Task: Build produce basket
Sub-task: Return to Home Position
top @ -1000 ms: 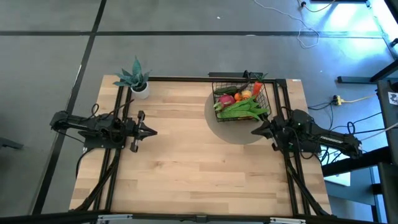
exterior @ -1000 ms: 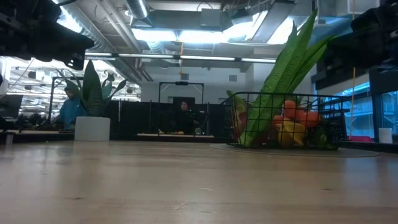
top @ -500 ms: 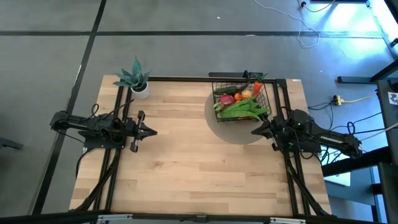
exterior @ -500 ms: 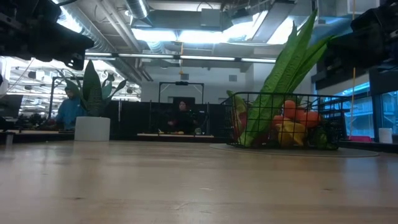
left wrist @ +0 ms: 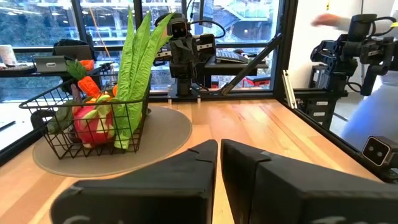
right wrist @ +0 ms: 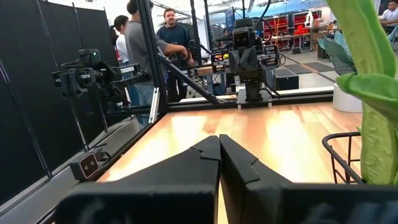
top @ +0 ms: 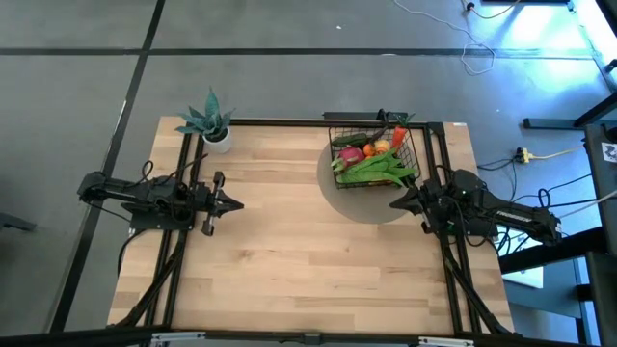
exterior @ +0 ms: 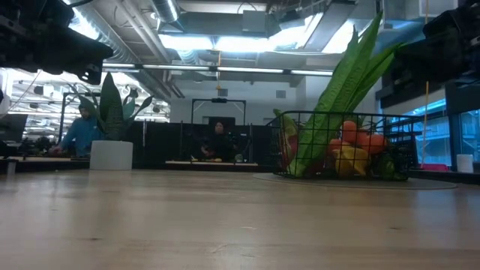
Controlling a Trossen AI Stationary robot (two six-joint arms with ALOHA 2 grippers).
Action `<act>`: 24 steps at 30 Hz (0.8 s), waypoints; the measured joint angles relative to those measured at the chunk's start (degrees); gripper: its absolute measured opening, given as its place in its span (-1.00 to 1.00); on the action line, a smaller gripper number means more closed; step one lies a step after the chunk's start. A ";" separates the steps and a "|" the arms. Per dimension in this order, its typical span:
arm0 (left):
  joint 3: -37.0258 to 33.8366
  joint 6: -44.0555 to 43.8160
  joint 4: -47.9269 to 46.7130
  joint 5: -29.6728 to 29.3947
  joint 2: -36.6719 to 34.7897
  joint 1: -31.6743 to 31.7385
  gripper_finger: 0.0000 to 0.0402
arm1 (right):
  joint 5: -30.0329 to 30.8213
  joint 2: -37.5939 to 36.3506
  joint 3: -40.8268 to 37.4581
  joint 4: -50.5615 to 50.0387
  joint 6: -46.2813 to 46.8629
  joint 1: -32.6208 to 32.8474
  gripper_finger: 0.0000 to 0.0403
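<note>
All visible produce [top: 374, 164] sits in the basket [top: 332, 146], on the grey round mat [top: 352, 207] near the far right corner of the table [top: 308, 270]; nothing loose shows on the wood, so I judge filling done, only parking left. Left gripper [top: 236, 203] hangs mid-left and right gripper [top: 393, 203] hangs over the mat's near rim, both pinched closed and empty. Wide open wood between the arms; tight spots are the right gripper close to the basket and the potted plant [top: 210, 123] at the far left edge.
</note>
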 joint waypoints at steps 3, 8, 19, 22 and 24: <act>0.00 0.00 0.00 0.00 0.01 -0.01 -0.91 | -0.01 0.00 0.01 0.00 -0.05 0.00 -1.00; 0.00 0.02 0.00 0.00 0.01 0.00 -0.87 | -0.02 0.00 0.02 0.00 -0.05 0.00 -1.00; 0.00 0.02 -0.02 0.00 0.01 -0.01 -0.89 | -0.01 0.00 0.02 0.01 -0.02 0.00 -1.00; 0.00 0.02 0.00 0.00 0.01 0.01 -0.92 | -0.02 0.00 0.02 0.02 -0.05 0.00 -1.00; 0.00 0.01 0.00 0.00 0.01 -0.01 -0.94 | -0.01 0.00 0.02 0.01 0.00 0.00 -1.00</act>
